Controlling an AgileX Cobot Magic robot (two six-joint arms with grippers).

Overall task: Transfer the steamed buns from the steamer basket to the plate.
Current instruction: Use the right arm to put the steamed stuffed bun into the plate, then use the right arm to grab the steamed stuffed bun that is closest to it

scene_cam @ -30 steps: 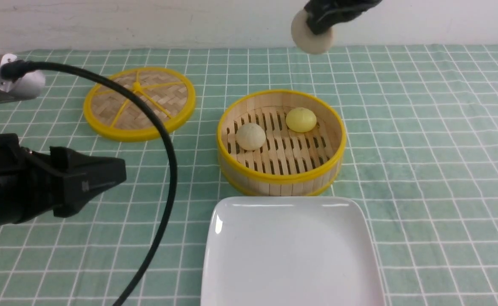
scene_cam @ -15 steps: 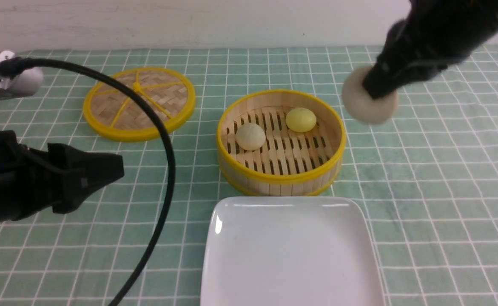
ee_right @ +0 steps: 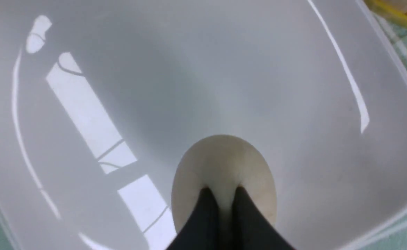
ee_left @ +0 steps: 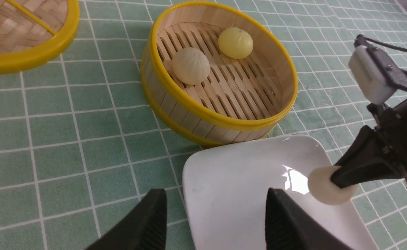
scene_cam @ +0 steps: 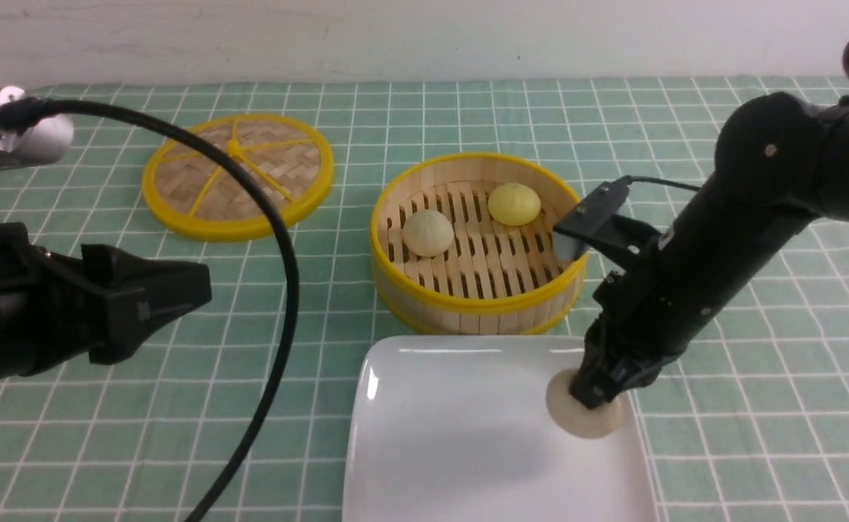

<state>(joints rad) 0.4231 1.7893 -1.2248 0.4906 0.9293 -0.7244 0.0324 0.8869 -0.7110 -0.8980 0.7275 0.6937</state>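
Note:
My right gripper (scene_cam: 592,395) is shut on a pale steamed bun (scene_cam: 585,415), pinching its top just over the right part of the white square plate (scene_cam: 460,435). The right wrist view shows that bun (ee_right: 224,170) squeezed between the black fingers, low over the plate (ee_right: 154,86). Two more steamed buns lie in the steamer basket (scene_cam: 479,301): a pale one (scene_cam: 428,233) and a yellow one (scene_cam: 514,204). My left gripper (scene_cam: 203,286) hangs open and empty at the left. In its wrist view, the basket (ee_left: 220,118) and the held bun (ee_left: 323,189) both show.
The woven yellow-rimmed lid (scene_cam: 238,175) lies flat at the back left. A thick black cable (scene_cam: 279,239) arcs from the left arm across the green checked cloth (scene_cam: 758,326). A white wall runs along the table's far edge.
My right arm has swung down from high behind the basket, past its right side, to the plate's right part, carrying the pale bun. The left arm has barely moved.

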